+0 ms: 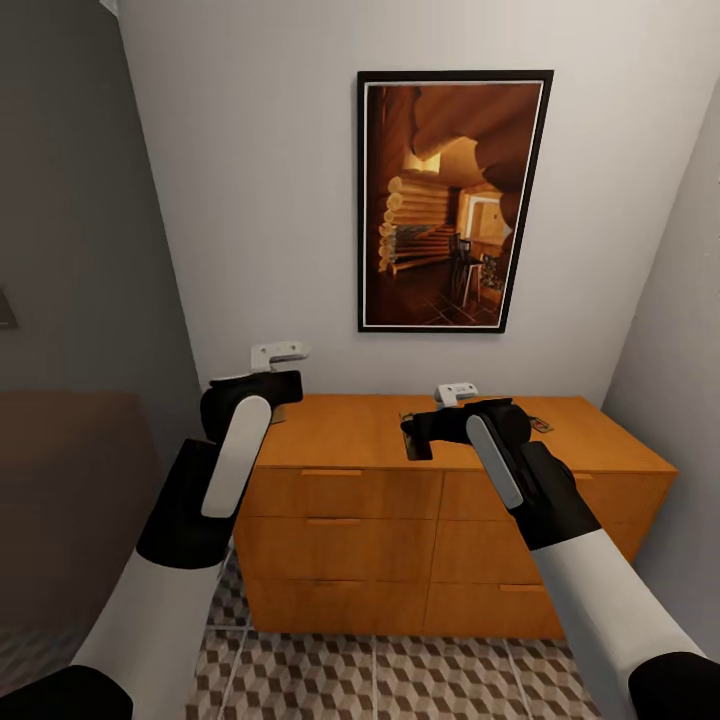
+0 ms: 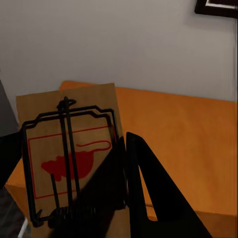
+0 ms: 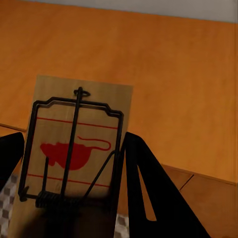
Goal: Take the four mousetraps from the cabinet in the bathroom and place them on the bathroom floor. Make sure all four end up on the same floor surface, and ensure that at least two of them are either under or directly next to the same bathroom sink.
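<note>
My left gripper (image 2: 69, 203) is shut on a mousetrap (image 2: 69, 144), a tan board with dark wire and a red mouse print, held above the left end of the cabinet (image 1: 400, 500). In the head view that gripper (image 1: 285, 397) hangs at the cabinet's left corner. My right gripper (image 3: 69, 198) is shut on a second mousetrap (image 3: 79, 148) over the cabinet's front edge, and shows in the head view (image 1: 412, 433) above the top's middle. A third mousetrap (image 1: 540, 425) lies on the cabinet top at the right. The bathroom floor (image 1: 400, 680) runs below. The sink is out of view.
A dark-framed log-cabin picture (image 1: 450, 200) hangs on the white wall above the cabinet. A grey wall with a dark brown block (image 1: 70, 490) closes off the left. A white wall (image 1: 680, 380) closes the right side. The cabinet's drawers are shut.
</note>
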Robot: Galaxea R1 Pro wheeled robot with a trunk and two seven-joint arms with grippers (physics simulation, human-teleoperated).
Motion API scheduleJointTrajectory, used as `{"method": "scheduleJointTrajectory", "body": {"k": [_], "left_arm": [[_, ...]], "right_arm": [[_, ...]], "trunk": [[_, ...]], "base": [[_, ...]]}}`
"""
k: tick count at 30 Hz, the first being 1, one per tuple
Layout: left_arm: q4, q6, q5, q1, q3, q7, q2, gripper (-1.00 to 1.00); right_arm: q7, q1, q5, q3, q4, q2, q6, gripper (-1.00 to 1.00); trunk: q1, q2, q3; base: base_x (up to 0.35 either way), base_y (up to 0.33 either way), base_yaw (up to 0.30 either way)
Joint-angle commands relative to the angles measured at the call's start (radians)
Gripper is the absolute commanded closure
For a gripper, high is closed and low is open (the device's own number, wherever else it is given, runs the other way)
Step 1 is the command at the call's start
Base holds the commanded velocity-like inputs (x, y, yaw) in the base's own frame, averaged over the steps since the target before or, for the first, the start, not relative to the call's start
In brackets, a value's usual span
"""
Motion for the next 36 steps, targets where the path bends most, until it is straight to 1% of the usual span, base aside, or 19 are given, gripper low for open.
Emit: {"method": "scheduleJointTrajectory", "body": {"k": [1,7,11,14,21,28,33,36], "left_arm": [[-0.001,0.005,0.006,-0.001,-0.002,0.004,0.0,1.0],[-0.001,0.005,0.006,0.02,-0.007,-0.03,0.002,1.0],[-0.001,0.005,0.006,0.038,-0.009,-0.075,0.004,1.0],[-0.001,0.005,0.006,0.053,-0.009,-0.092,0.007,1.0],[-0.001,0.005,0.006,0.064,-0.009,-0.102,0.008,1.0],[-0.001,0.005,0.006,0.066,-0.009,-0.109,0.009,1.0],[-0.001,0.005,0.006,0.067,-0.015,-0.148,0.009,1.0],[-0.001,0.005,0.006,0.067,-0.019,-0.156,0.009,1.0]], "right_arm": [[-0.011,-0.001,-0.011,0.002,-0.001,-0.001,0.003,1.0],[-0.012,0.0,-0.009,-0.001,0.001,-0.002,0.003,1.0],[-0.013,0.0,-0.009,-0.003,0.002,-0.003,0.003,1.0],[-0.013,0.0,-0.009,-0.003,0.003,-0.003,0.003,1.0],[-0.014,0.001,-0.008,-0.005,0.006,-0.003,0.003,1.0],[-0.015,0.001,-0.008,-0.005,0.008,-0.005,0.003,1.0],[-0.015,0.001,-0.008,-0.004,0.008,-0.015,0.003,1.0],[-0.015,0.001,-0.008,-0.004,0.008,-0.017,0.003,1.0]], "trunk": [[0.0,-0.001,-0.001],[0.0,-0.001,-0.001],[0.0,-0.001,-0.001],[0.0,-0.001,-0.001],[0.0,-0.001,-0.001],[0.0,-0.001,-0.001],[0.0,-0.001,-0.001],[0.0,-0.001,-0.001]], "base": [[0.0,0.0,0.0],[0.0,0.0,0.0],[0.0,0.0,0.0],[-0.01,0.002,0.0],[-0.138,0.056,0.0],[-0.042,0.016,0.0],[-0.06,0.013,0.0],[-0.168,0.027,0.0]]}}
